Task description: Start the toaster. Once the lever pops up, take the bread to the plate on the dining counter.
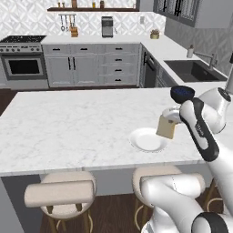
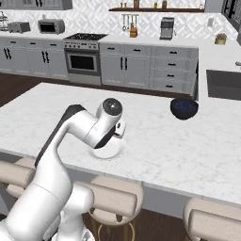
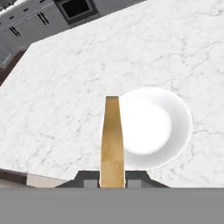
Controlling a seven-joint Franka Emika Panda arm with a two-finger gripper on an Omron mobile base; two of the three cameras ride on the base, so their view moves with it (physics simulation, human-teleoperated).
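The dining counter (image 1: 68,123) spans the scene as a long marble slab, with stools (image 1: 61,193) tucked under its near edge, so the base is parked at the seating side and the arm reaches over from there. On the far wall counter a toaster (image 2: 51,26) is seen, well apart from the work now in hand. A dark blue bowl (image 2: 183,108) sits further along the slab, clear of the drop zone.

The plate (image 1: 148,139) lies near the slab's front edge, within easy reach, bare and ready to receive. The bread (image 1: 165,127) is held above the plate's right rim in the left base view, standing on edge rather than flat, because it is pinched across its thin faces. In the hand view the slice (image 3: 112,140) is seen edge-on beside the plate's (image 3: 175,127) left part, not yet centred over it.

The gripper (image 3: 112,177) is closed narrowly on the slice, a finger pressed to each face. The carrying appears almost finished; a small shift over the plate and a release are judged to remain.
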